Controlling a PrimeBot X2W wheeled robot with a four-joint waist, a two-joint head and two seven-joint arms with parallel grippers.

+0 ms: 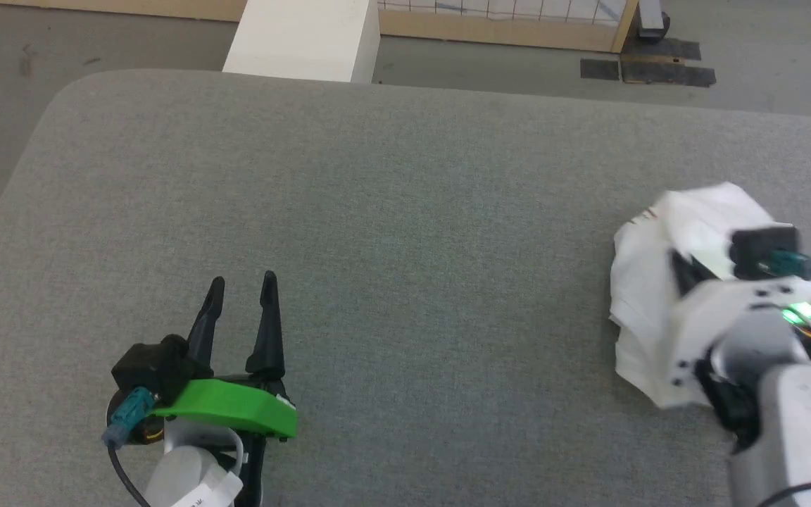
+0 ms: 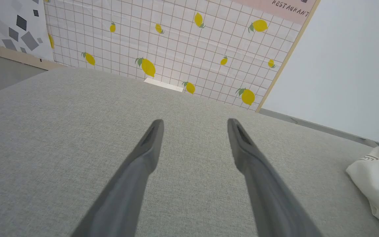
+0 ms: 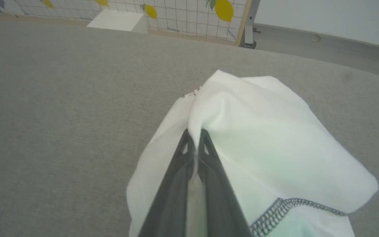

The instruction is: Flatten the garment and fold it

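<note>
Grey woven-fabric tabletop (image 1: 405, 211) with a rounded far-left corner, carrying all items.
Backdrop: white grid-patterned panel printed with yellow lemons (image 2: 176, 42), wooden frame, beyond the far edge.
Plain white thin-fabric garment (image 3: 258, 131) with dark grey zigzag seam stitching, bunched in a crumpled heap at the right side of the tabletop.
White rectangular box (image 1: 303, 35), standing on the floor past the far edge.
Right gripper (image 3: 194, 133): dark fingers clenched together on a raised fold of the garment.
Left gripper (image 1: 241, 282): green-collared, fingers spread and released, over bare tabletop at the near left, well apart from the garment.
</note>
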